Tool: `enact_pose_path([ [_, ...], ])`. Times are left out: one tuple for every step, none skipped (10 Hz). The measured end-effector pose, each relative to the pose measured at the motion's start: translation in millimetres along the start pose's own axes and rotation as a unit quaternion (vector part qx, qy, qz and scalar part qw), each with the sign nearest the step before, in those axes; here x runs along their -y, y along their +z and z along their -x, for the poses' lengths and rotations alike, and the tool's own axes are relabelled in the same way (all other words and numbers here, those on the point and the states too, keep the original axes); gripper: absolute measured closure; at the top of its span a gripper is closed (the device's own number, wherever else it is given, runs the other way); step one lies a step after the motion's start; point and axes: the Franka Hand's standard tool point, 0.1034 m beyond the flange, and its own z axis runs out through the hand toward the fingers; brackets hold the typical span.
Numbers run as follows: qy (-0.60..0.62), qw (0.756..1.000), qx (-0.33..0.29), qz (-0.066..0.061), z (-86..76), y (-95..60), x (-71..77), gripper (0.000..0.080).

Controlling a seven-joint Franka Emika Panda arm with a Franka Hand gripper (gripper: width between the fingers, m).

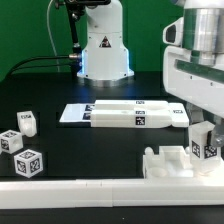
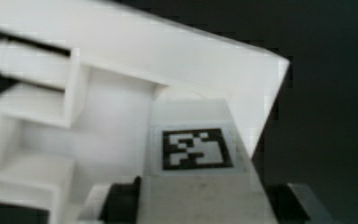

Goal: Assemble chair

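Nearest the exterior view's lens, the long white border rail (image 1: 80,188) runs along the bench (image 1: 90,140) edge. Just behind it, toward the exterior view's right, sits a pegged block (image 1: 168,160). 3 cube-like legs (image 1: 26,122) (image 1: 10,141) (image 1: 30,160) cluster at the exterior view's left, well apart from the flat tagged slabs (image 1: 125,113) lying mid-bench. The gripper (image 1: 204,143) is clenched on an upright tagged piece (image 1: 206,152) just beside the pegged block.

Wrist view: the tagged piece (image 2: 197,148) sits between the gripper's (image 2: 202,205) 2 dark fingers (image 2: 123,200), tag facing the camera. The pegged block (image 2: 51,110) lies close alongside; whether they touch is unclear.
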Motion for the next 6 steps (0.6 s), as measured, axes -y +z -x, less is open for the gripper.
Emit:
enact_pose_path([
  [0.048,0.999,0.006,0.001,-0.6,0.2,-0.6,0.0515],
  [0.055,0.998,0.005,0.001,0.1,0.2,-0.7,0.0515],
  [0.056,0.998,0.005,0.001,0.0,0.3,-0.7,0.0515],
  [0.024,1.000,0.002,0.006,1.3,0.7,-2.0,0.0515],
  [-0.067,0.998,-0.004,0.017,4.5,0.0,-3.8,0.0381],
  [-0.168,0.986,-0.004,0.016,3.3,-0.8,-3.3,0.0248],
])
